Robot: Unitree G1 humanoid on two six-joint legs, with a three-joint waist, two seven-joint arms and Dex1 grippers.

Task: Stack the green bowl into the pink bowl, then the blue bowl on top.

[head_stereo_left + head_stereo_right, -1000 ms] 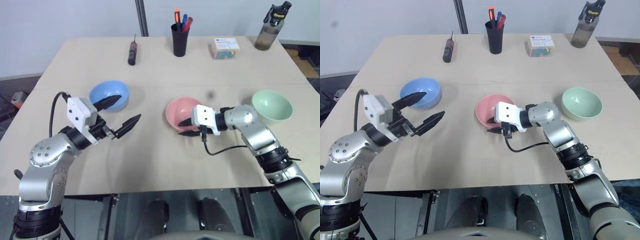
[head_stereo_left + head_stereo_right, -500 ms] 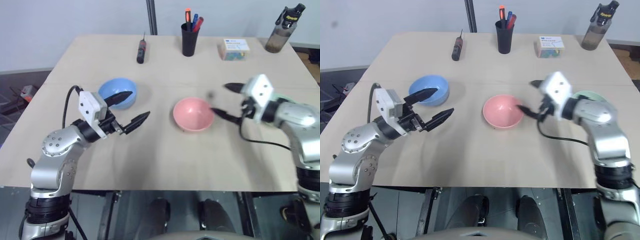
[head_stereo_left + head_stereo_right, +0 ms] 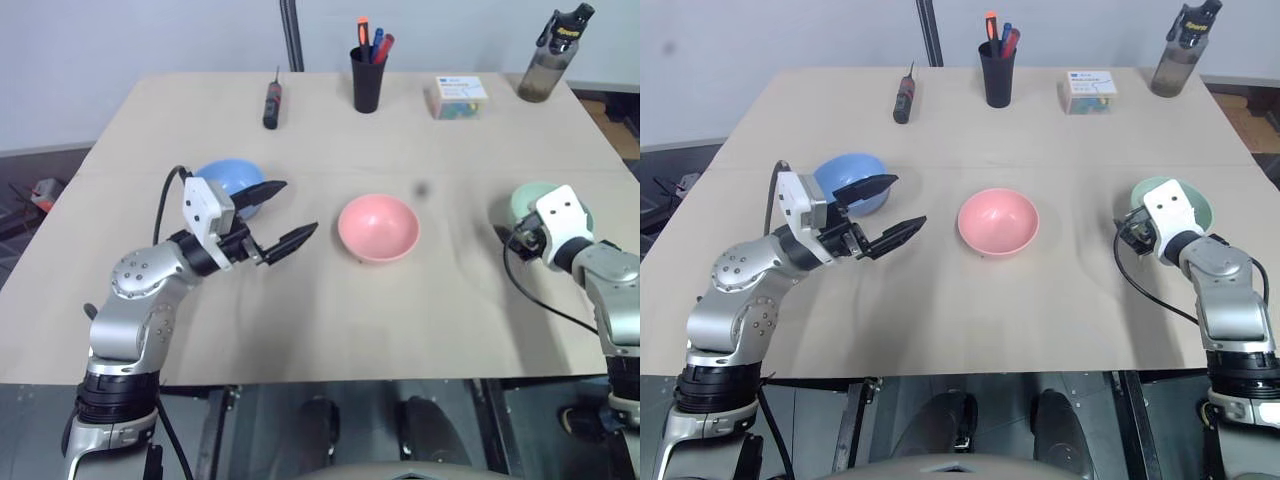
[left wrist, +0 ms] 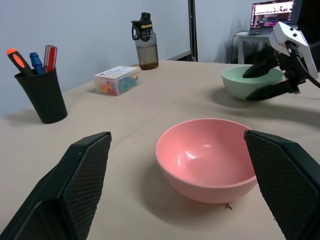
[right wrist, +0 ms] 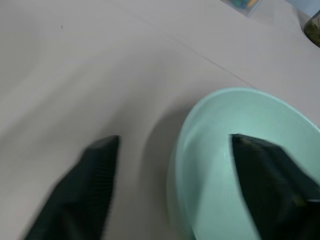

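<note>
Head view: the right gripper (image 3: 1128, 232) sits at the green bowl (image 3: 1193, 198) on the bench's (image 3: 1040, 310) right; earlier it was at the pink bowl (image 3: 998, 220).
Right wrist view: jaws part-open, straddling the bowl's near rim, not gripping.
Left wrist view: left gripper (image 4: 180, 200) jaws wide, facing the pink bowl; the green bowl (image 3: 845, 178) is behind it.

— What sort of room is this?

— An office or robotics lab. Plain pale walls, and a light wooden table (image 3: 330, 330) laid out like a test bench.

— What points to that?

— Beyond the right pincer, an open laptop (image 4: 272, 14) glows on a side desk. Farther off stand a black cup of pens (image 3: 366, 72), a screwdriver (image 3: 269, 102), a box of coloured pins (image 3: 456, 97) and a water bottle (image 3: 547, 66).
</note>
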